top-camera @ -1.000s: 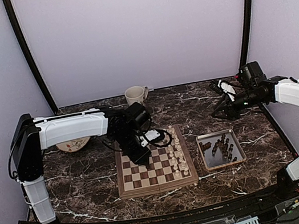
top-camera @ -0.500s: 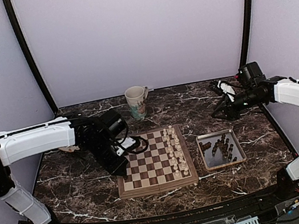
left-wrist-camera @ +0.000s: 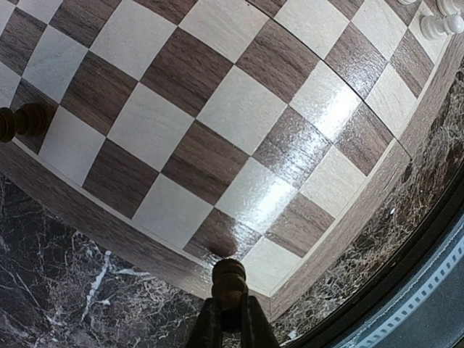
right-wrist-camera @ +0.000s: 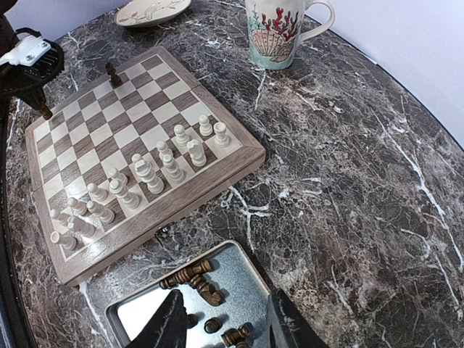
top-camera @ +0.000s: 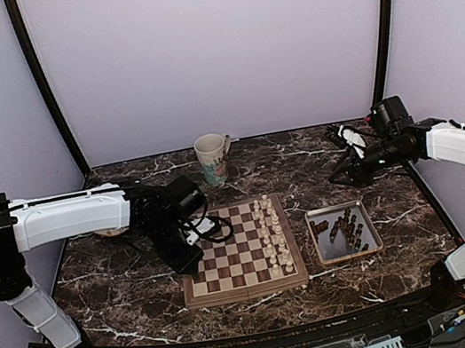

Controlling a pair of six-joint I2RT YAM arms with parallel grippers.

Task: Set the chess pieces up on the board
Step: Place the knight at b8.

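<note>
Dark-brown chess piece (left-wrist-camera: 229, 279) pinched tight in our left gripper (left-wrist-camera: 230, 322), lower centre, over the edge of the board (top-camera: 247, 290). One more dark piece (right-wrist-camera: 111, 72) stands on it, plus sixteen cream chessmen (right-wrist-camera: 145, 172). Farther off, our right gripper (right-wrist-camera: 221, 319) is half-spread, empty, above the tray (right-wrist-camera: 239, 279).

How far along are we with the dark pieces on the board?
Early. Done: one dark chessman stands on the board by its left edge; the cream-white chessmen are lined up on the right. In hand: the left gripper is shut on a second dark piece near the board's corner. Left: the loose dark pieces in the tray, below the open right gripper.
</note>
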